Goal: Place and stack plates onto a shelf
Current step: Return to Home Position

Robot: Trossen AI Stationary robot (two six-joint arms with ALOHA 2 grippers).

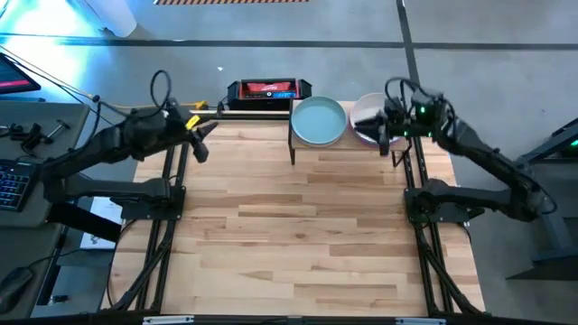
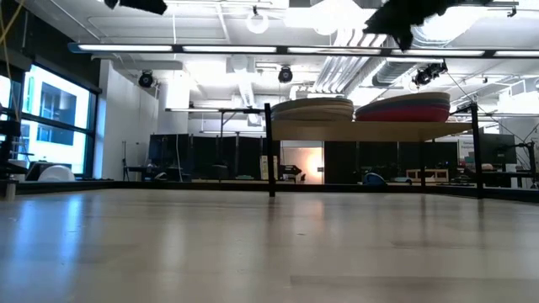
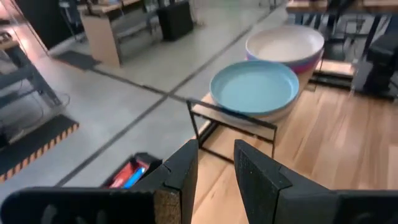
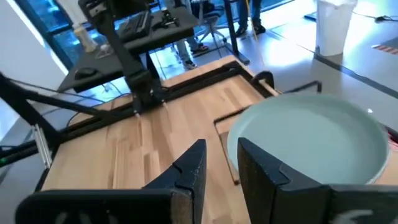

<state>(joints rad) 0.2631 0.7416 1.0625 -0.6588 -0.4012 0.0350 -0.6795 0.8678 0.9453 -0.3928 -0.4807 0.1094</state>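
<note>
The shelf [image 2: 370,130] stands at the table's far edge, right of the middle. It bears two stacks of plates. The left stack has a teal plate [image 1: 320,121] on top. The right stack has a cream-white plate [image 1: 366,113] on top, with magenta and grey plates [image 2: 404,109] under it. Both stacks also show in the left wrist view, teal [image 3: 255,87] and cream-white [image 3: 285,45]. My right gripper [image 1: 384,135] hovers over the right stack's near edge, empty, its fingers a little apart [image 4: 222,165]. My left gripper [image 1: 200,144] hangs at the far left, empty, fingers a little apart [image 3: 216,168].
A black and red box [image 1: 268,90] lies beyond the table's far edge, left of the shelf. The shelf's black legs [image 1: 293,149] stand on the tabletop. The wood tabletop [image 1: 298,226] spreads out in front of the shelf. The arm bases stand at both sides.
</note>
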